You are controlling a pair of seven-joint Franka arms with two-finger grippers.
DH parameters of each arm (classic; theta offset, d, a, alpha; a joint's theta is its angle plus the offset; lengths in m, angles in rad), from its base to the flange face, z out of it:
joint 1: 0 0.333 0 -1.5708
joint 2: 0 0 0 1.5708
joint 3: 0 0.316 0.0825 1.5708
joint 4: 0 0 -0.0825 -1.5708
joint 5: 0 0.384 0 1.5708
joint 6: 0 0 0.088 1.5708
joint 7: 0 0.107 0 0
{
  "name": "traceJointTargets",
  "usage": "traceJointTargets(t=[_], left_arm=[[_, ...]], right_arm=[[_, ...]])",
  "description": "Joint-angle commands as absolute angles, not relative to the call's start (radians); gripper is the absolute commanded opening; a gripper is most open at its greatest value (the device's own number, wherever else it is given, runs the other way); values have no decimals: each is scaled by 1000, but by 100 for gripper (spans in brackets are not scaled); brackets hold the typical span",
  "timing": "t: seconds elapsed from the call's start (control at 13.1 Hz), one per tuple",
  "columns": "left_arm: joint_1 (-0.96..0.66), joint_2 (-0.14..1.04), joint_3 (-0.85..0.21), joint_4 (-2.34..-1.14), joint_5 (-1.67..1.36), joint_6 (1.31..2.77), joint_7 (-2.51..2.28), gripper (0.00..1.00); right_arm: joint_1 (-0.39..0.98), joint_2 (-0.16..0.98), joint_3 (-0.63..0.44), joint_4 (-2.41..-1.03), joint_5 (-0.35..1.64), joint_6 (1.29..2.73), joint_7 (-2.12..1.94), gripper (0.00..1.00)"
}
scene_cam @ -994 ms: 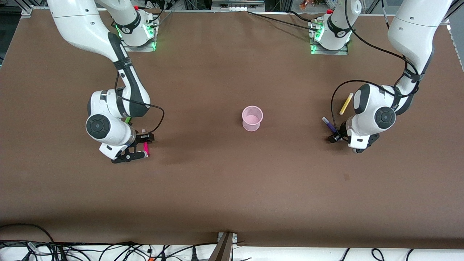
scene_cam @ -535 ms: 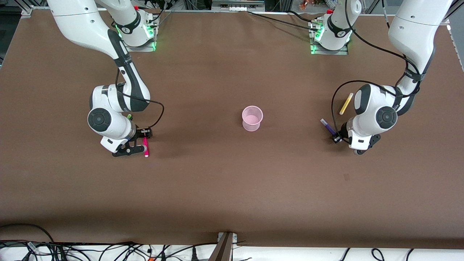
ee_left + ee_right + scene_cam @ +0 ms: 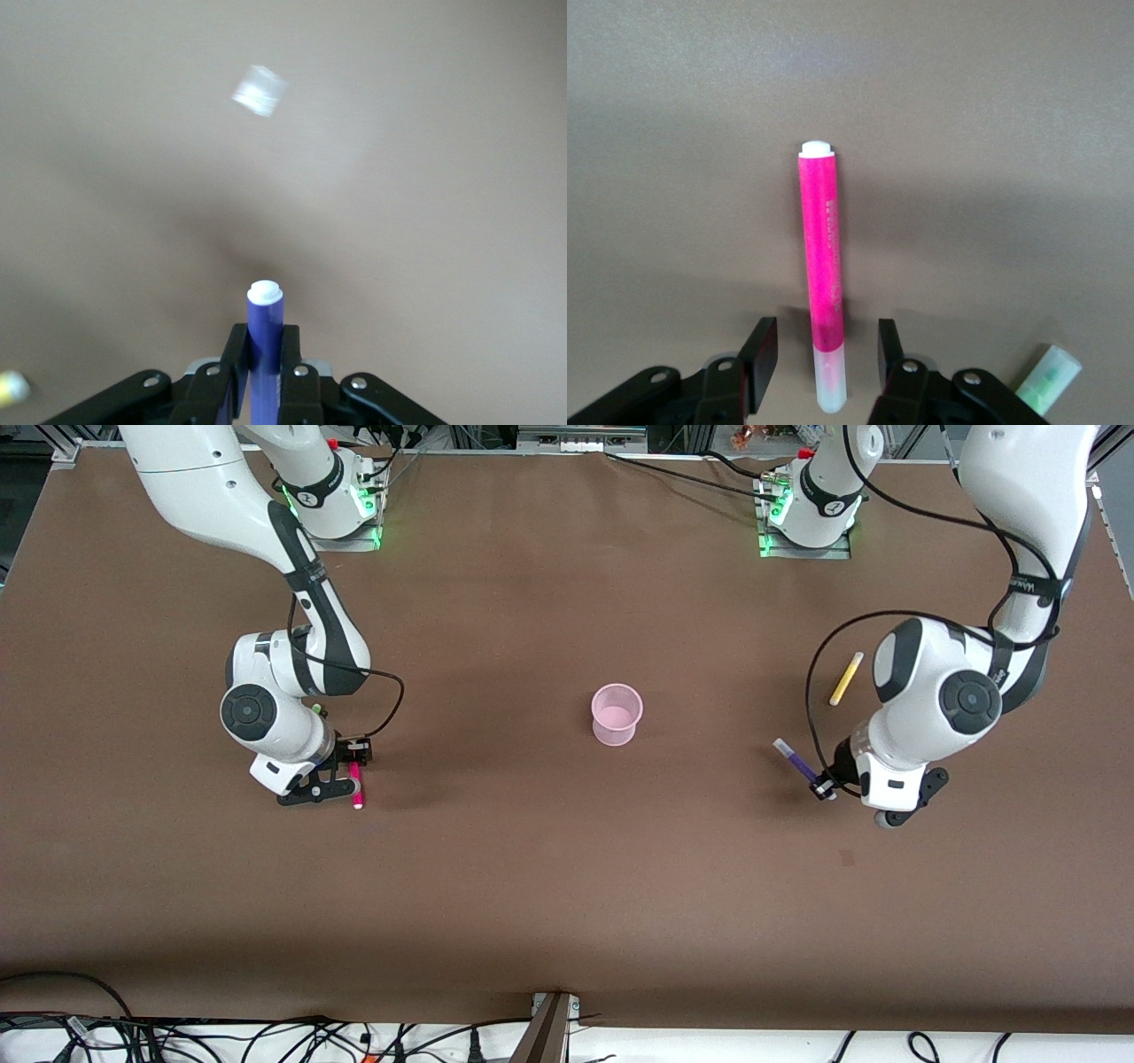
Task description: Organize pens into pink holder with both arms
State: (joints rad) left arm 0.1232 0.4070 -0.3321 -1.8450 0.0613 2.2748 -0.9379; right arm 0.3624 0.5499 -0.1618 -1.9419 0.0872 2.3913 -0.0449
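The pink holder [image 3: 617, 714] stands upright mid-table. My left gripper [image 3: 824, 786] is shut on the purple pen [image 3: 795, 761] and holds it tilted above the table toward the left arm's end; its fingers [image 3: 236, 359] clamp the pen [image 3: 264, 332]. The yellow pen [image 3: 845, 678] lies on the table farther from the front camera. My right gripper [image 3: 348, 772] is open and low, its fingers [image 3: 764, 351] on either side of the magenta-pink pen [image 3: 818, 257], which lies on the table [image 3: 357, 784]. The green pen [image 3: 1048, 379] lies beside it, mostly hidden under the right arm [image 3: 315, 709].
Brown table [image 3: 567, 886] with the two arm bases [image 3: 802, 509] along its edge farthest from the front camera. Cables hang along the edge nearest the front camera [image 3: 266, 1036]. A blurred corner of the yellow pen [image 3: 11, 387] shows in the left wrist view.
My left gripper has lifted the purple pen off the table and swung a little toward the front camera. My right gripper has shifted slightly beside the magenta-pink pen, which still lies flat.
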Motion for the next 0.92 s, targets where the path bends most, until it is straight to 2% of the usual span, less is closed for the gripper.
traceJointTargets(t=[0.0, 0.15, 0.38, 0.54, 0.84], left_arm=[[95, 393, -432, -1763, 69, 2244, -1162, 0], [-7, 396, -434, -1704, 147, 2244, -1328, 0], [-151, 403, -434, -1703, 429, 2244, -1649, 0], [-224, 407, -434, -1713, 587, 2234, -1826, 0], [-336, 408, -434, -1739, 814, 2119, -2035, 0]], right_arm=[[362, 555, -156, -1957, 107, 2428, -48, 41], [362, 560, -156, -1957, 109, 2430, -48, 26], [362, 560, -156, -1956, 136, 2428, -54, 11], [364, 548, -156, -1944, 140, 2418, -60, 8], [368, 448, -129, -1934, 138, 2416, -110, 7]])
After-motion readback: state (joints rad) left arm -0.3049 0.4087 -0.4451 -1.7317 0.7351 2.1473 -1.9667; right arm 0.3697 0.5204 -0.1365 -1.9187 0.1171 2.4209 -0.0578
